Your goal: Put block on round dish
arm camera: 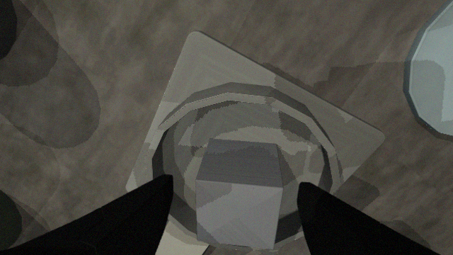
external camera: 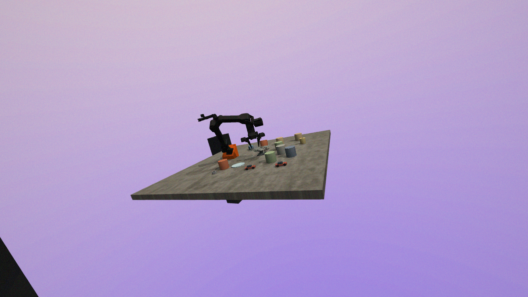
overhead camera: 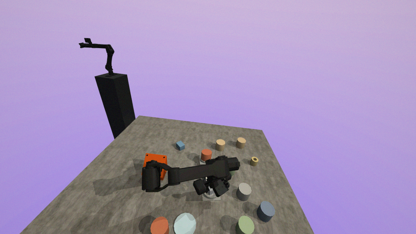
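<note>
A grey block (arm camera: 238, 214) sits in the near pan (arm camera: 230, 97) of the balance (arm camera: 192, 64) (overhead camera: 211, 198). My gripper (arm camera: 235, 188) (external camera: 255, 147) is open above that pan, with one finger on each side of the block and gaps on both sides. One orange-red cup (overhead camera: 206, 154) (external camera: 264, 142) stands on the balance's far end. The other orange-red cup (overhead camera: 159, 226) (external camera: 223, 164) stands on the table beside the round pale dish (overhead camera: 185, 224) (external camera: 238, 165) (arm camera: 429, 95). No cup is above the dish. The arm hides the middle of the balance in the top view.
A grey cylinder (overhead camera: 243, 192) (external camera: 281, 149), a blue-grey one (overhead camera: 265, 212) (external camera: 291, 152) and a green one (overhead camera: 245, 226) (external camera: 270, 157) stand to the right of the balance. Two tan cylinders (overhead camera: 220, 145) (overhead camera: 240, 143) and a blue cube (overhead camera: 180, 145) are farther back. Two toy cars (external camera: 249, 167) (external camera: 281, 163) are near the dish side.
</note>
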Robot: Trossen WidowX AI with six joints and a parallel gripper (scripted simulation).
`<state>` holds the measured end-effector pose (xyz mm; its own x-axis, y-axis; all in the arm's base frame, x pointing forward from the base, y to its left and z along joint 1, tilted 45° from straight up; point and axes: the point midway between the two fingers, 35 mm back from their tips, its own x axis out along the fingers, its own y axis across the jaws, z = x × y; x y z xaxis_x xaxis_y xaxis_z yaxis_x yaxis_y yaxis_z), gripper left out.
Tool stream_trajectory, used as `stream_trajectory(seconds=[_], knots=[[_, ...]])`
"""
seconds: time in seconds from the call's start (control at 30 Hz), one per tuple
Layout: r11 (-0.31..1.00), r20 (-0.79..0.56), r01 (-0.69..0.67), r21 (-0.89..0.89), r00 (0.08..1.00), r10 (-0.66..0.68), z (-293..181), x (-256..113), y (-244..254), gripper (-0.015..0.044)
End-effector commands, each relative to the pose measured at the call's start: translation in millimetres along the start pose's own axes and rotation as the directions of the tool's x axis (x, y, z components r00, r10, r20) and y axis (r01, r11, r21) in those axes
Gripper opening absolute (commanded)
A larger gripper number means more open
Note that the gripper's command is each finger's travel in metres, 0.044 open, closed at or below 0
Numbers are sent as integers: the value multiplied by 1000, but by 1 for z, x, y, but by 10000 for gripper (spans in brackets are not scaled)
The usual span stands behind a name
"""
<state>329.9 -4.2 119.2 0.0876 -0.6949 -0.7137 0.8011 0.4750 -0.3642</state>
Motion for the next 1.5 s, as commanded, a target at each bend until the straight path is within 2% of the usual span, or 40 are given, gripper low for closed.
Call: stream_trajectory(seconds=[0.0, 0.13, 0.37, 0.5, 0.97, 1.1, 1.47], knots=[[1000, 2, 5, -5, 1000, -5, 0, 6, -1, 260], [1000, 2, 5, -5, 1000, -5, 0, 6, -1, 155], [1000, 2, 5, -5, 1000, -5, 0, 6, -1, 108], [1000, 5, -3, -14, 1000, 3, 0, -4, 0, 3], [993, 29, -71, -99, 997, 74, -2, -88, -3, 0], [993, 28, -71, -98, 997, 74, 0, -86, -6, 0], [996, 3, -58, -67, 998, 58, 32, -52, -53, 0]])
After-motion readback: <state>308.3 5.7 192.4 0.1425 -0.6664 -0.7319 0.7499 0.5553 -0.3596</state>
